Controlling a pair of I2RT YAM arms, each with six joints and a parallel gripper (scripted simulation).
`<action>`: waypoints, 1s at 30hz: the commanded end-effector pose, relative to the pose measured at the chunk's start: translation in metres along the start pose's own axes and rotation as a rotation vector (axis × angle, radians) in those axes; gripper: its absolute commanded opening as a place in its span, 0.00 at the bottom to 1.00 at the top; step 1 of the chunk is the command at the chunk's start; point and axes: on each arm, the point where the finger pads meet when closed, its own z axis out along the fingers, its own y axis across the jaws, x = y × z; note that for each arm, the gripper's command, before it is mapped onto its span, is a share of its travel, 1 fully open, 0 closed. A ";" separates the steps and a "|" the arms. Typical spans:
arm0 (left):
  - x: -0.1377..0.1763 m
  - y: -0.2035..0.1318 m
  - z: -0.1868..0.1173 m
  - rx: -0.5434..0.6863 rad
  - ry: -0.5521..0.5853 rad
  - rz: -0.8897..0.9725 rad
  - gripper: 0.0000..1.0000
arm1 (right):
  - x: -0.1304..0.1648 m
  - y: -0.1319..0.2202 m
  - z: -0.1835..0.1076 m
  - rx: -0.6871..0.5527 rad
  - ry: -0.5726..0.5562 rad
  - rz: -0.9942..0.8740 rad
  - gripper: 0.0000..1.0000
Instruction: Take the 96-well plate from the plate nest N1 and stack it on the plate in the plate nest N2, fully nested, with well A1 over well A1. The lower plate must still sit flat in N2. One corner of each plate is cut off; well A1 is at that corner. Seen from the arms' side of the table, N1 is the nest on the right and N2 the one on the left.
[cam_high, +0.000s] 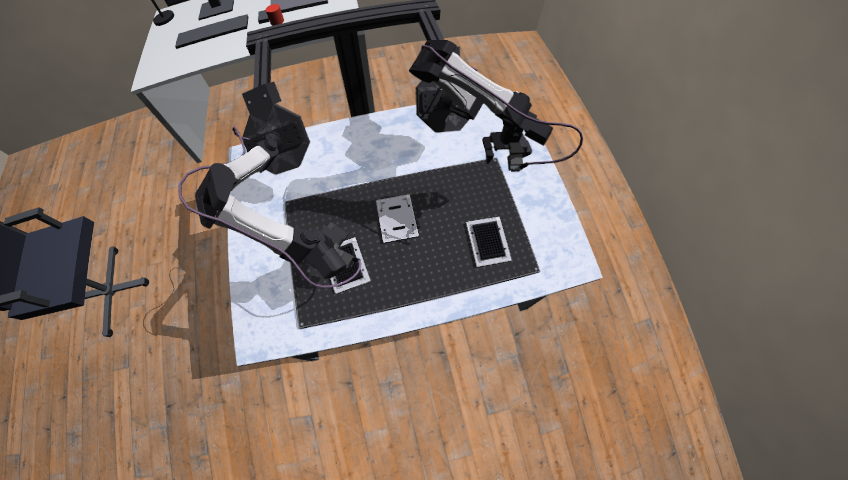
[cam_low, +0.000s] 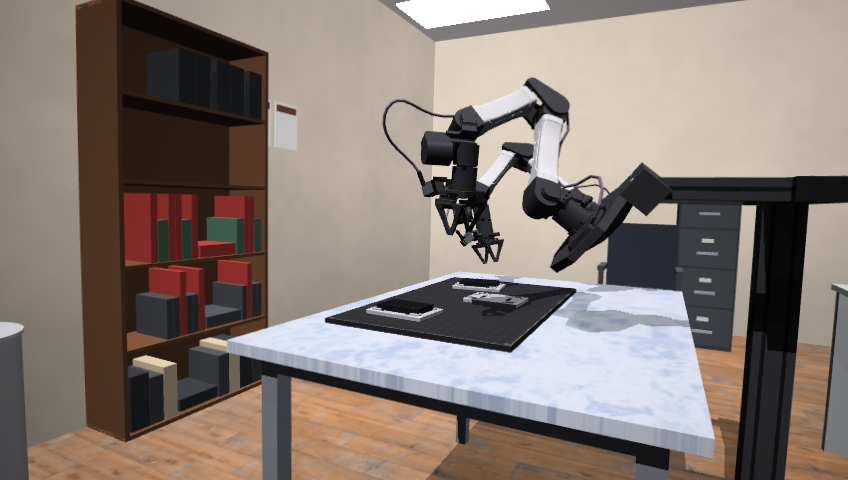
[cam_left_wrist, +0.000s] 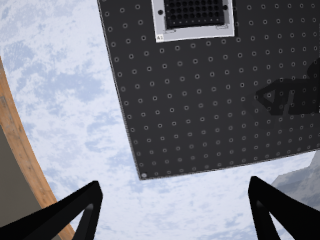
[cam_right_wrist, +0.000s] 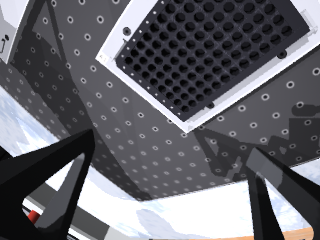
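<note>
Black 96-well plate P1 (cam_high: 348, 274) (cam_low: 479, 282) (cam_right_wrist: 215, 50) sits in nest N1 (cam_high: 364, 274) (cam_right_wrist: 250, 82). Black plate P2 (cam_high: 490, 240) (cam_low: 406, 306) (cam_left_wrist: 195, 11) sits in nest N2 (cam_high: 492, 261) (cam_low: 416, 319) (cam_left_wrist: 200, 34). A1 labels show at one nest corner in each wrist view; the plates' cut corners are not clear. My right gripper (cam_low: 490, 261) (cam_right_wrist: 172, 147) is open and empty, tilted, above the N1 area; its arm hides part of P1 in the top view. My left gripper (cam_high: 501, 159) (cam_low: 460, 235) (cam_left_wrist: 173, 188) is open and empty, high beside the board's arm-side corner near N2.
Both nests stand on a black perforated board (cam_high: 428, 255) (cam_left_wrist: 190, 120) on the marbled table (cam_high: 553, 237) (cam_low: 624, 356). A third, empty light-grey nest (cam_high: 389, 228) (cam_low: 505, 299) stands between them, nearer the arm mounts. Arm shadows fall across the board.
</note>
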 end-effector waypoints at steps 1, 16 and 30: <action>-0.009 -0.004 -0.008 -0.080 0.041 -0.075 1.00 | -0.012 -0.003 -0.008 0.069 -0.053 0.163 1.00; -0.013 -0.025 -0.007 -0.057 0.085 -0.088 1.00 | -0.033 0.003 -0.028 0.128 -0.197 0.542 1.00; -0.013 -0.025 -0.007 -0.057 0.083 -0.088 1.00 | -0.036 0.004 -0.025 0.135 -0.203 0.615 1.00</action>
